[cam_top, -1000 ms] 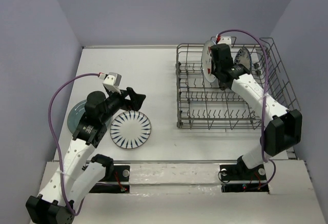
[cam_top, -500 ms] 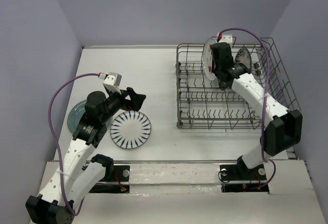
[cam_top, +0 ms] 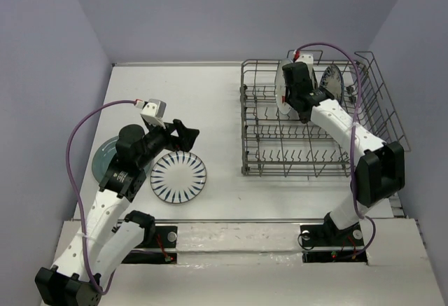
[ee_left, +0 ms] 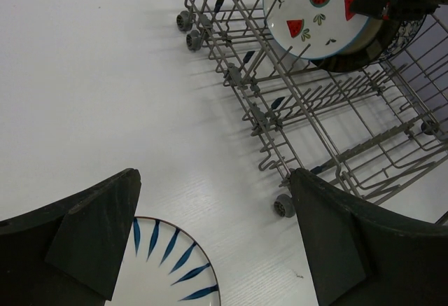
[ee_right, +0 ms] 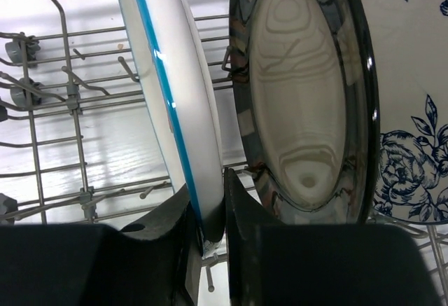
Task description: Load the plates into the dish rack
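Note:
The grey wire dish rack (cam_top: 246,134) stands at the right of the table. My right gripper (cam_top: 298,85) (ee_right: 208,180) is shut on the lower rim of the white plate with red triangles (cam_top: 282,90) (ee_right: 175,75) (ee_left: 318,5), holding it on edge inside the rack's far row. Right behind it a brown-rimmed beige plate (ee_right: 301,96) and an ornate patterned plate (ee_right: 409,110) (cam_top: 330,80) stand upright. My left gripper (cam_top: 185,134) (ee_left: 213,175) hovers open over the table, just past the blue-striped plate (cam_top: 178,177) (ee_left: 164,278). A teal plate (cam_top: 105,155) lies partly under the left arm.
The rack's upright tines (ee_right: 77,82) and small wheels (ee_left: 283,206) stick out round the held plate and along its near left side. Bare white table (cam_top: 203,103) lies between the rack and the left arm. Purple walls close in the sides and back.
The right gripper has shifted slightly left with the red-triangle plate, which now stands more edge-on in the rack. The left arm has not moved.

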Controlling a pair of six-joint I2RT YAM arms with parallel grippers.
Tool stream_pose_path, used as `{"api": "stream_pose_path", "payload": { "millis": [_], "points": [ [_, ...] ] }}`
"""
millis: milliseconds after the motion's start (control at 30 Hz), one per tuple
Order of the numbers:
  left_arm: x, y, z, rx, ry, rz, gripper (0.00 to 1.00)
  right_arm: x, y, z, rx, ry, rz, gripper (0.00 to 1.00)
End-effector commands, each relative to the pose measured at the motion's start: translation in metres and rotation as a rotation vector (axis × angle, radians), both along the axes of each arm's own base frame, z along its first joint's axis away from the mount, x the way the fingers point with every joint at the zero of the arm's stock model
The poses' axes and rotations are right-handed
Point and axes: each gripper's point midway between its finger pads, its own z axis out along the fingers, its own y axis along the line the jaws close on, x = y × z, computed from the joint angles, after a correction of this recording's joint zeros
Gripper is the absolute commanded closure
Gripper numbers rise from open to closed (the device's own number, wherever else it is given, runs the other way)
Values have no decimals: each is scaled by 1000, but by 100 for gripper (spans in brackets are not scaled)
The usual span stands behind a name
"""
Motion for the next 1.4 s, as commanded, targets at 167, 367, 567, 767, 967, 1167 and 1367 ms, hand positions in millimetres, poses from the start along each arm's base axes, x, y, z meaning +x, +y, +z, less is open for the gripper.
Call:
{"api": "stream_pose_path", "payload": {
  "millis": [167,367,567,767,967,1167,1367],
  "points": [
    [7,1,4,8,-21,10,1,7,5,34,66,-121,24,48],
    [12,5,1,16,-11,35,1,0,12,51,98,-146,79,47],
    [17,13,1,18,-11,72,1,-24,40,88,236,-205,261,36],
    [23,28,6,14,-27,149,1,-73,128,113,543,-235,667,30],
    [26,60,22,1,-83,302,1,-126,235,92,665,-121,952,71],
    [22,72,34,-25,-127,350,1,-159,317,26,652,77,1079,63],
    [18,70,38,-37,-139,333,1,-168,357,-28,654,245,1120,43]
  ]
}}
